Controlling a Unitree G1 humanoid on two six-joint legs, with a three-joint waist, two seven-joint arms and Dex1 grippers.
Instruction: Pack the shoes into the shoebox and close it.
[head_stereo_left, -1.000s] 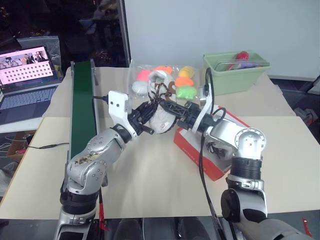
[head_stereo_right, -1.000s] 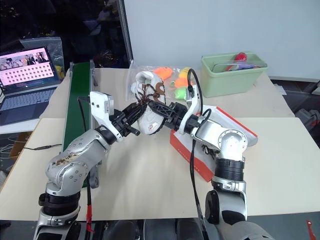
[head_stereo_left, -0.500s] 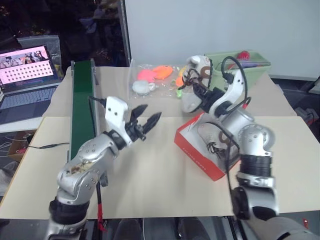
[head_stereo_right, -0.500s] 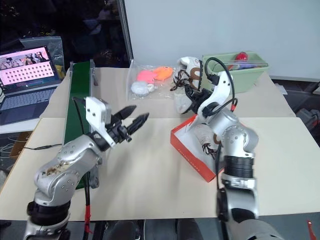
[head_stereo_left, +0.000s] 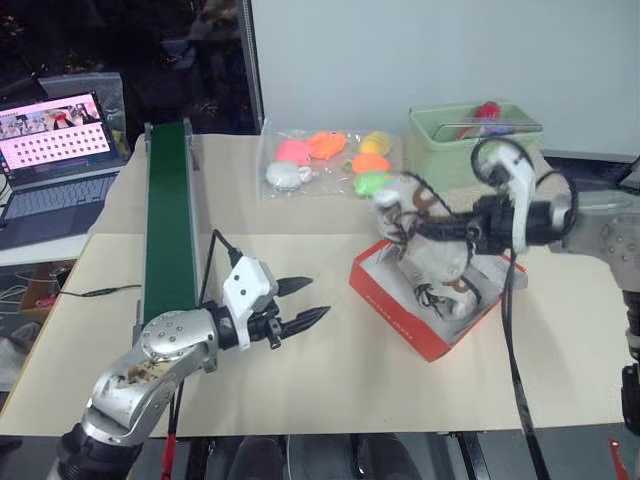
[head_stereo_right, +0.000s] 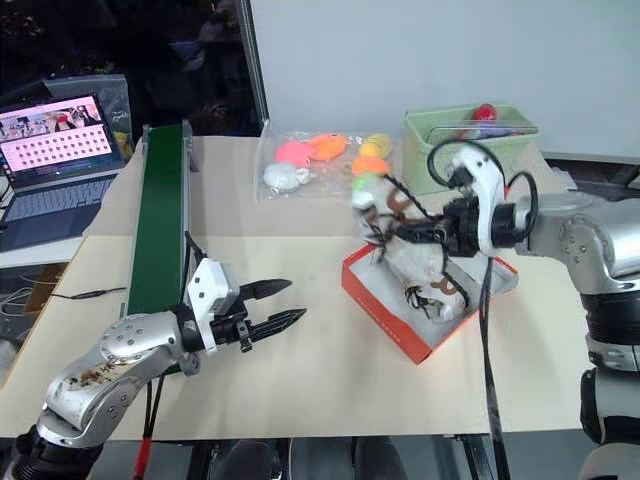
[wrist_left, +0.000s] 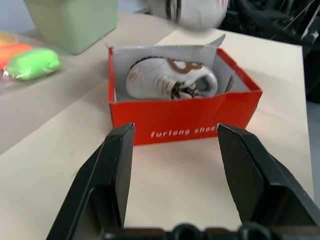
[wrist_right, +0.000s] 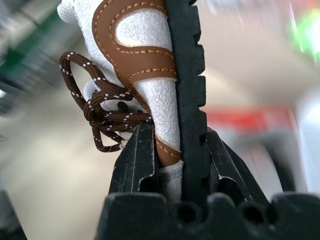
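The right gripper (wrist_right: 172, 150) pinches one shoe (head_stereo_right: 415, 250) above the shoebox (wrist_left: 185, 117), where another shoe (wrist_left: 170, 80) lies. The left gripper (head_stereo_right: 272, 305) hangs open and empty. The laces (wrist_right: 107, 117) dangle, and may snag the box edge, tipping the shoe out.

Left gripper (head_stereo_left: 303, 304) released the shoe (head_stereo_left: 425, 245), now above the shoebox (head_stereo_left: 385, 303).

An open orange-red shoebox (head_stereo_left: 395, 312) sits right of centre, one whitish shoe (wrist_left: 170, 79) lying inside on its side. A second shoe (head_stereo_left: 425, 245), brown-laced, hangs above the box, pinched at its sole.
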